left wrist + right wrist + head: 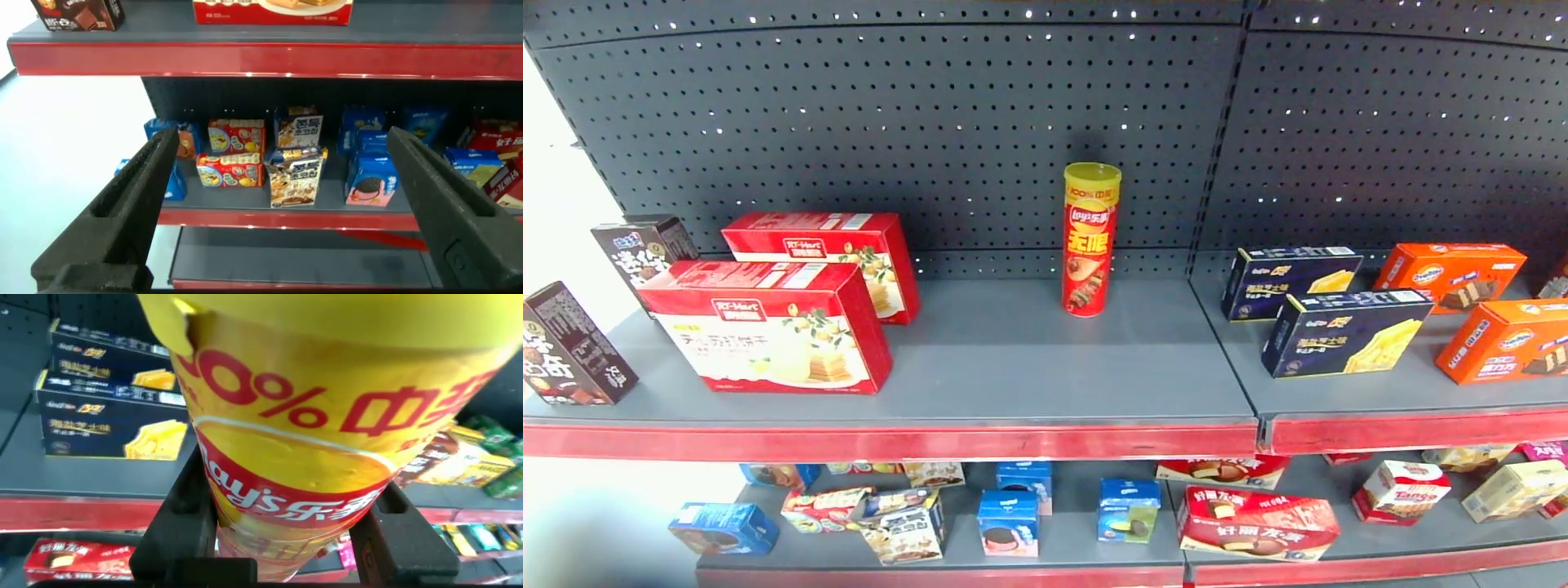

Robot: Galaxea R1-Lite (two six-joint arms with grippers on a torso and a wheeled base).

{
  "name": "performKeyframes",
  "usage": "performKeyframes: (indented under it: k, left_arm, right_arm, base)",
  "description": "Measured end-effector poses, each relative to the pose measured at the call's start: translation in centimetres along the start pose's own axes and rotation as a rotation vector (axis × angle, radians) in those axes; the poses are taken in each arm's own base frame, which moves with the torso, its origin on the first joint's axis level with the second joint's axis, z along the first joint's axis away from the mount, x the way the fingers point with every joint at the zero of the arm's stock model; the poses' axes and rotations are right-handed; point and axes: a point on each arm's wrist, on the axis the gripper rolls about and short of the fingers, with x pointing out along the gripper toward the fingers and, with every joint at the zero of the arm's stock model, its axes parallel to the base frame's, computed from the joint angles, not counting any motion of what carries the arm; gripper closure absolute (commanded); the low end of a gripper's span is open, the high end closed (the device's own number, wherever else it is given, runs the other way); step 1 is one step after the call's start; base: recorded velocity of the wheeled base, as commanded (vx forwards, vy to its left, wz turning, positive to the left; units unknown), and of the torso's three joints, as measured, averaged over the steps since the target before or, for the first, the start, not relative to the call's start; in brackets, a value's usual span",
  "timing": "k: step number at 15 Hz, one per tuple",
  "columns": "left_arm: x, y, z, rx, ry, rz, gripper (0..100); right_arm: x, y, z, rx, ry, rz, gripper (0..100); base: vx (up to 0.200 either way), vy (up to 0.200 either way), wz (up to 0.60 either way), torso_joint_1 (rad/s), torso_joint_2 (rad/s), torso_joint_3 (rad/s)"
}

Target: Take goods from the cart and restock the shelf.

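Nearest: can [327,416], yellow, tall, clamped at its sides in our right gripper [286,539]; we hold it short of the shelf [1013,359], in front of the red lip [82,513]. Left gripper [282,139]: spread wide, empty, facing the lower tier [245,216]. Beyond, on the shelf: a bare stretch between red boxes [768,327] and blue boxes [1339,331], with a second can [1090,241] upright near the back. Risks, as we judge them: the smooth tube slips or tilts in the grip; its base catches the lip on the way in; set down askew, so narrow a can topples or knocks the second can over.
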Motion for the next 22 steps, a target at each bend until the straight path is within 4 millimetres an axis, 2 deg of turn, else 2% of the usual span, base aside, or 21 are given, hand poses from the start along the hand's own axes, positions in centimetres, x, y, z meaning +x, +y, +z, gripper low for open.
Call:
performKeyframes:
  k: [5,12,16,19,22]
  left_arm:
    - [0.0,0.0,0.0,0.0,0.0,0.0,0]
    - [0.0,0.0,0.0,-0.002,0.0,0.003,0]
    - [0.0,0.0,0.0,0.0,0.0,0.002,0]
    - [0.0,-0.1,0.0,0.016,0.001,-0.028,0]
    - [0.1,-0.3,0.1,0.139,0.014,-0.14,0]
  right_arm:
    - [-0.5,-0.1,0.0,-0.001,-0.011,-0.006,100]
    - [-0.7,-0.3,0.1,0.001,-0.019,-0.026,100]
    - [-0.9,-1.1,0.4,0.077,-0.001,-0.137,100]
    - [-2.2,-1.8,0.7,0.11,0.0,-0.226,100]
    - [-4.8,-1.8,-0.2,0.115,0.097,-0.252,100]
  base:
    - [0.2,0.0,0.0,-0.004,0.0,0.005]
    - [0.0,0.0,0.0,0.0,0.0,0.0]
    - [0.0,0.0,0.0,0.0,0.0,0.0]
    - [0.0,0.0,0.0,0.0,0.0,0.0]
    - [0.0,0.0,0.0,0.0,0.0,0.0]
